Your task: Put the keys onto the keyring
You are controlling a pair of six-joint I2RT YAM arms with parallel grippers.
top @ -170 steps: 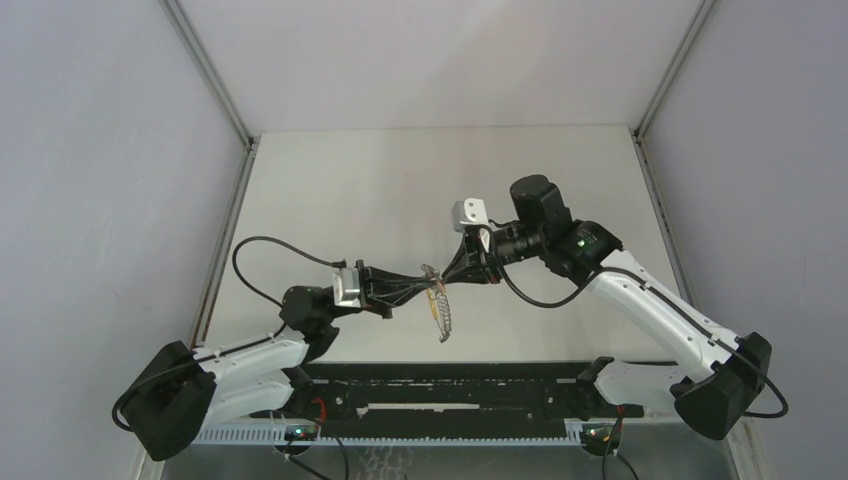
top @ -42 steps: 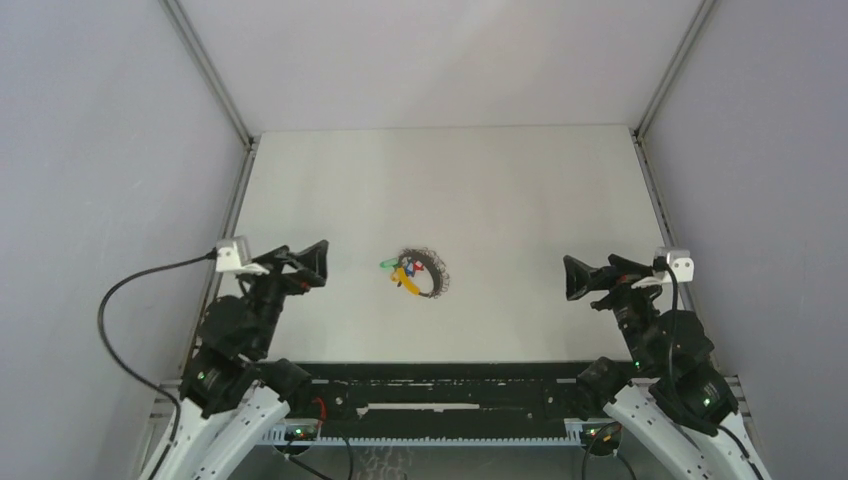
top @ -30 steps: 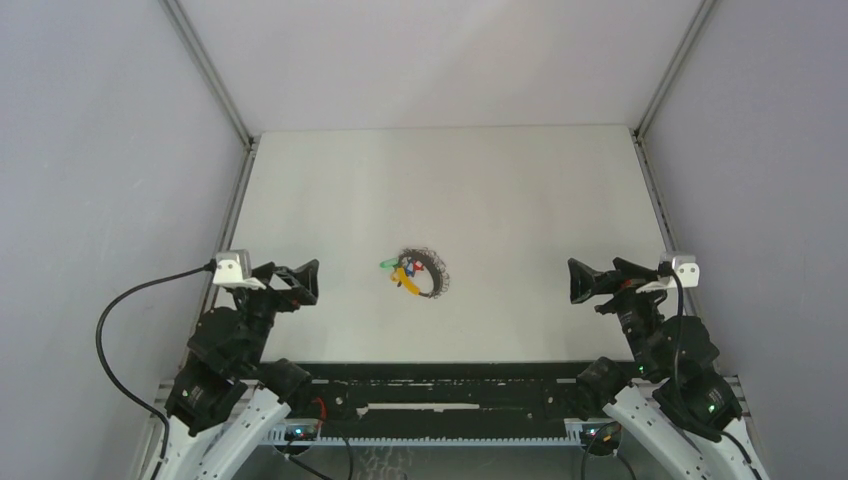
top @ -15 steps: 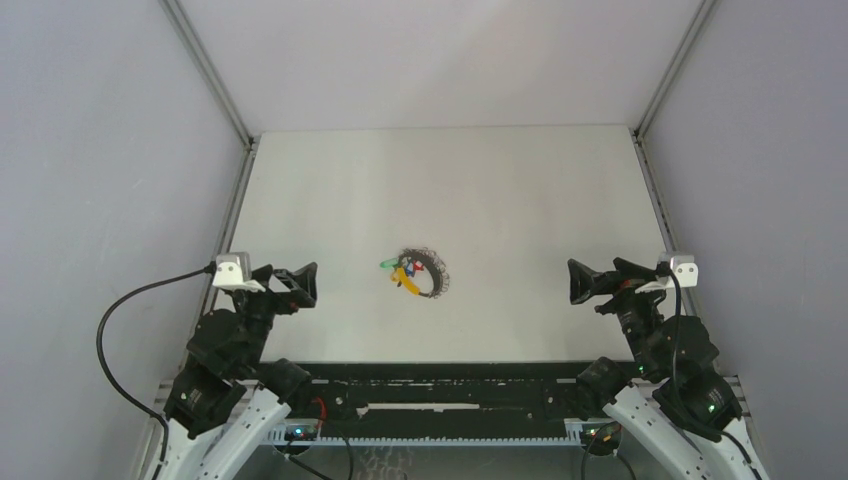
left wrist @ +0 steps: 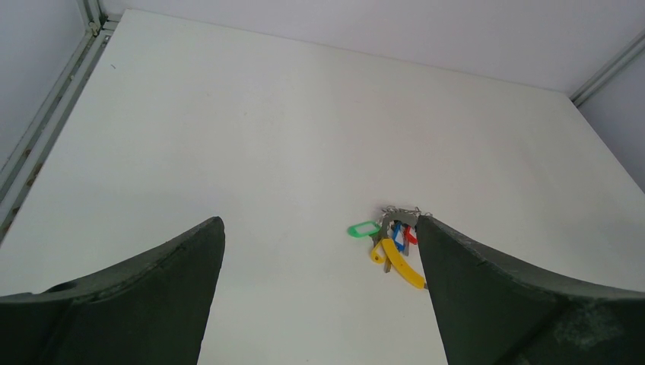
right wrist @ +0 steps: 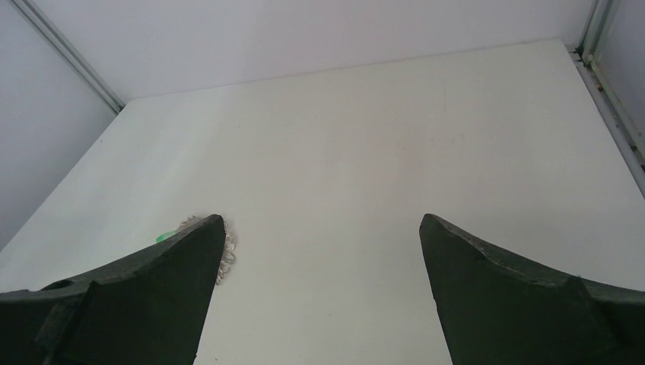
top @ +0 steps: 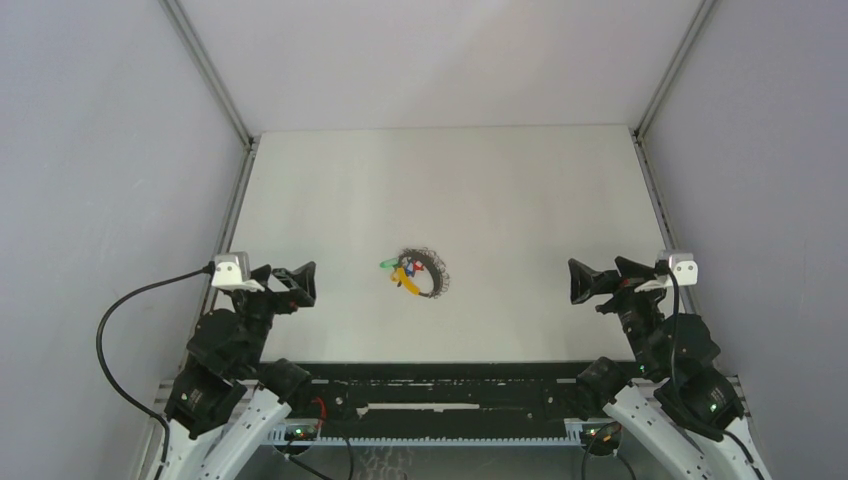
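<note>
Both arms parked, keys lying in the open

The keys (top: 404, 272) (green, yellow, blue and red heads) sit in one little bunch about mid-counter, a touch left of centre and nearer the near edge than the far one. They're touching the keyring (top: 432, 276), a coiled chain loop, and I can't tell if they're actually threaded on. The left gripper (top: 303, 283) hovers by the near-left corner and the right gripper (top: 579, 283) by the near-right. Both have their jaws spread wide with nothing in them, well apart from the bunch on the counter (top: 520, 200).
</note>
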